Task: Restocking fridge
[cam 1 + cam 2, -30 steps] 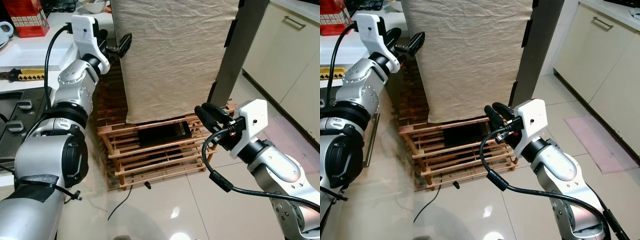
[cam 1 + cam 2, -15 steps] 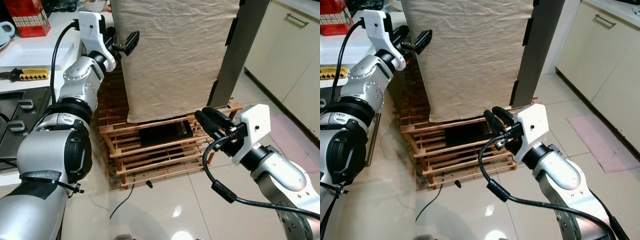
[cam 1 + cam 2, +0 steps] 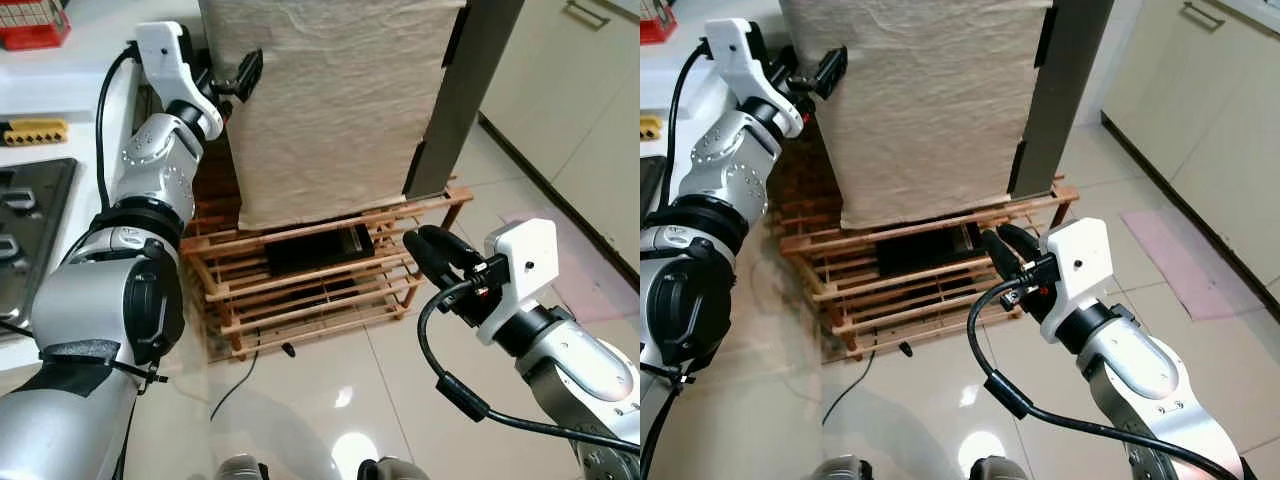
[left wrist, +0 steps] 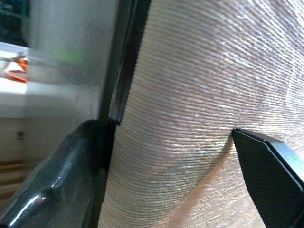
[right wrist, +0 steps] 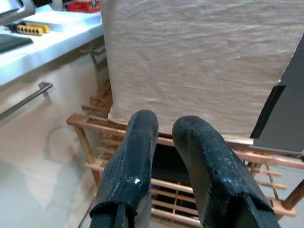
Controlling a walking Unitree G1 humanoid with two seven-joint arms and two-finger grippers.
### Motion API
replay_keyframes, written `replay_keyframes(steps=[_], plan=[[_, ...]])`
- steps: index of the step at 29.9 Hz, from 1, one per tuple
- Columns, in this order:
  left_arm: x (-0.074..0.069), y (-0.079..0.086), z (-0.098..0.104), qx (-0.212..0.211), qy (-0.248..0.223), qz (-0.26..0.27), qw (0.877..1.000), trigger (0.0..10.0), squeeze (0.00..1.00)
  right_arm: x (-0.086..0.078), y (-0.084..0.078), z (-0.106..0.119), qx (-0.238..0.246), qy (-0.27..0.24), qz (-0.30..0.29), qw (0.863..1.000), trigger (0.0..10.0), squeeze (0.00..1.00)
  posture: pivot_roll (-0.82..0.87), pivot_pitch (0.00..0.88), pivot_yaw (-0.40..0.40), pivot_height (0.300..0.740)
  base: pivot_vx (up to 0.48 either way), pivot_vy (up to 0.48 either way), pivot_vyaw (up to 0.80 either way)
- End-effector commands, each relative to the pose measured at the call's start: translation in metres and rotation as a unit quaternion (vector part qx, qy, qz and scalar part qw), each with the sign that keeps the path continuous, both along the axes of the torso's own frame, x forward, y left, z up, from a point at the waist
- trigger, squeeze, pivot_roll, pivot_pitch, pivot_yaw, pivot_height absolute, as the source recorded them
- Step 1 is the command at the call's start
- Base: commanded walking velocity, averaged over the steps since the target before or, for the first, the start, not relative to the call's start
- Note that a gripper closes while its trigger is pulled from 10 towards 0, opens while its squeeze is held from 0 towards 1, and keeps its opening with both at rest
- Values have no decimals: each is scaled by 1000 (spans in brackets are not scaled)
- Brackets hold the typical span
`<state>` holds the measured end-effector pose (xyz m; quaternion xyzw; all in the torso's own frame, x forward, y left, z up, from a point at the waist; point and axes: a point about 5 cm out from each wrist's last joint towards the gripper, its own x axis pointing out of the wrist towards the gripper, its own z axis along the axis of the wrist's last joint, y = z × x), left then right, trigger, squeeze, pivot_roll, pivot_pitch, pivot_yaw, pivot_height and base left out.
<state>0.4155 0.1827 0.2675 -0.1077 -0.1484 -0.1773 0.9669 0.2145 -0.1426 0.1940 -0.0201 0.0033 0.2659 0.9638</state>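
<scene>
The fridge (image 3: pixel 330 100) is draped in beige cloth and stands on a low wooden pallet (image 3: pixel 300 295); its dark side panel (image 3: pixel 465 90) shows at the right. My left gripper (image 3: pixel 232 80) is raised to the fridge's upper left edge and is open. One of its fingers (image 4: pixel 66 175) lies along the dark edge strip and the other (image 4: pixel 270 171) rests against the cloth front. My right gripper (image 3: pixel 428 243) hovers low in front of the pallet's right end, pointing at the fridge. Its fingers (image 5: pixel 133 156) are shut with nothing between them.
A white counter (image 3: pixel 60 90) with a yellow tool (image 3: pixel 35 130) and a stove top (image 3: pixel 30 220) runs along the left. Cream cabinets (image 3: pixel 570 110) line the right wall, with a pink mat (image 3: pixel 1175 265) below. A black cable (image 3: pixel 240 375) trails over the glossy tile floor.
My left gripper has reached further forward onto the fridge's left edge. My right gripper has sunk a little in front of the pallet. The camera has tipped down and shifted.
</scene>
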Motion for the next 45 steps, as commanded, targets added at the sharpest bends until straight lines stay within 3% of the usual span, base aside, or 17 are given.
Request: replay_keyframes(steps=[1,6,16,24,27,28,29,30,31,33,37,39,40,41,45], plan=[[0,-1,1,3,2,-20,1000,10000,0,-2,0,4,-1,-3,3,1000,10000,0,-168,181,-18,740,0,0,0],[-5,-9,-3,38,-13,-95,995,10000,0,-2,-5,4,-8,3,2,1000,10000,0,-167,180,-18,740,0,0,0],[-8,-18,-9,118,-16,-145,982,10000,0,-2,-6,2,-29,9,26,999,10000,0,-159,168,-24,740,0,0,0],[-13,-32,-3,149,-38,-234,960,10000,0,-6,-10,-5,-37,21,29,999,10000,0,-156,160,-14,740,0,0,0],[-20,-36,-3,155,-47,-308,937,10000,0,-13,-12,-13,-43,33,29,998,10000,0,-150,155,-13,740,0,0,0],[-25,-37,-3,157,-53,-347,923,10000,0,-15,-14,-16,-45,39,27,998,10000,0,-149,154,-13,740,0,0,0],[-25,-37,-3,157,-53,-347,923,10000,0,-15,-14,-16,-45,39,27,998,10000,0,-149,154,-13,740,0,0,0],[-29,-37,-3,161,-59,-377,910,10000,0,-17,-14,-18,-46,43,26,998,10000,0,-147,155,-13,740,0,0,0],[-38,-36,-5,174,-59,-414,892,10000,0,-21,-15,-20,-47,48,26,997,10000,0,-142,153,-15,740,0,0,0],[-61,-36,-4,155,-60,-468,868,10000,0,-26,-14,-23,-45,56,28,997,10000,0,-136,153,-12,740,0,0,0],[-102,-29,11,79,-71,-529,842,10000,0,-34,-11,-26,-40,65,34,997,10000,0,-121,149,-19,740,0,0,0],[-108,-27,12,73,-70,-531,841,10000,0,-36,-11,-27,-38,66,36,996,10000,0,-113,147,-25,740,0,0,0],[-110,-18,8,68,-61,-510,855,10000,0,-40,-9,-28,-35,71,43,996,10000,0,-101,144,-30,740,0,0,0],[-110,-18,8,68,-61,-510,855,10000,0,-40,-9,-28,-35,71,43,996,10000,0,-101,144,-30,740,0,0,0],[-119,2,3,43,-35,-467,883,10000,0,-51,-9,-30,-29,81,57,995,10000,0,-95,135,-28,740,0,0,0]])
